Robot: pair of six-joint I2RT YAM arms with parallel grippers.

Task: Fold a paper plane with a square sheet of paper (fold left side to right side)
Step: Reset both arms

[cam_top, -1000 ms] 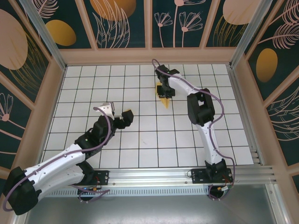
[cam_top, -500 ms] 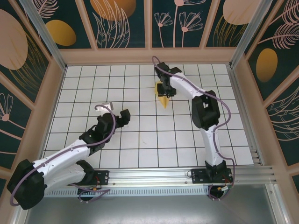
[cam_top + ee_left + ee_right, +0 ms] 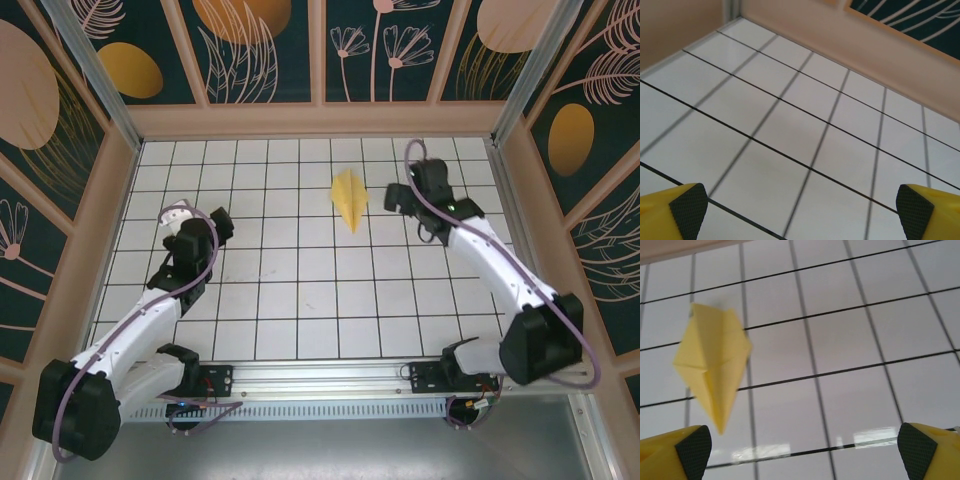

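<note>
The yellow paper plane [image 3: 349, 200] lies flat on the white grid table, a slim dart with its point toward the near side and nothing touching it. In the right wrist view the paper plane [image 3: 712, 360] lies at the left, ahead of the fingers. My right gripper [image 3: 397, 197] hovers about one tile to the right of it, open and holding nothing; the right gripper [image 3: 805, 452] has bare tiles between its pads. My left gripper [image 3: 205, 226] is far to the left of the plane, open. The left gripper [image 3: 801, 212] faces bare tiles and the back wall.
Wooden walls [image 3: 320, 120] with dark floral panels enclose the table on three sides. The aluminium rail [image 3: 330, 380] with both arm bases runs along the near edge. White tiles [image 3: 300, 290] lie bare between the arms.
My right gripper opened, let go of the paper plane and drew back to the right. My left arm swung left, away from the middle. The plane stays where it lay.
</note>
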